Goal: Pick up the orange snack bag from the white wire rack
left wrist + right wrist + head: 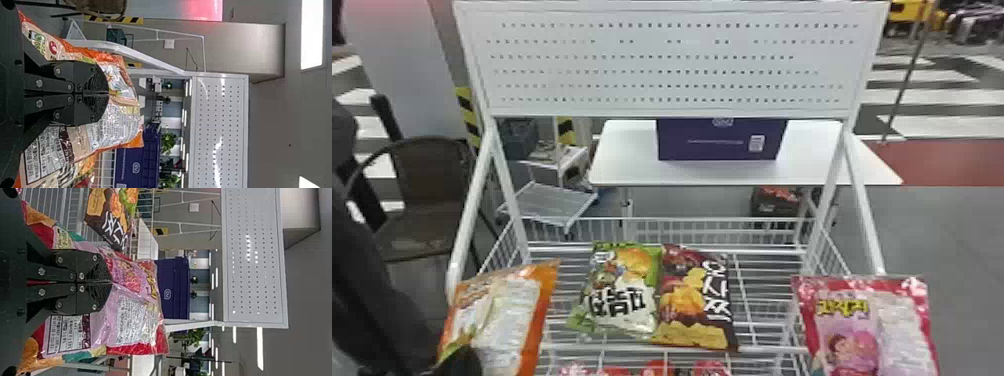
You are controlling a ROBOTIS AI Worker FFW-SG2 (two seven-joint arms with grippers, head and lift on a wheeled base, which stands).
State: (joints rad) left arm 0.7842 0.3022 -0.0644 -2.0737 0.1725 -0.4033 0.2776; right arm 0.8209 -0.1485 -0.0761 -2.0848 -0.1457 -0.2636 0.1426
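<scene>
The left gripper (108, 93) squeezed the orange snack bag (507, 315) at the head view's lower left, its long side along the fingers. The right gripper (111, 282) pinched a pink snack bag (857, 325), lower right.

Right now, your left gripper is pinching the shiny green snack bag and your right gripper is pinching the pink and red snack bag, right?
Not quite: the left gripper is pinching the shiny orange snack bag, as the left wrist view shows. The green bag lies on the white wire rack. The right gripper is pinching the pink and red snack bag, as you said.
</scene>
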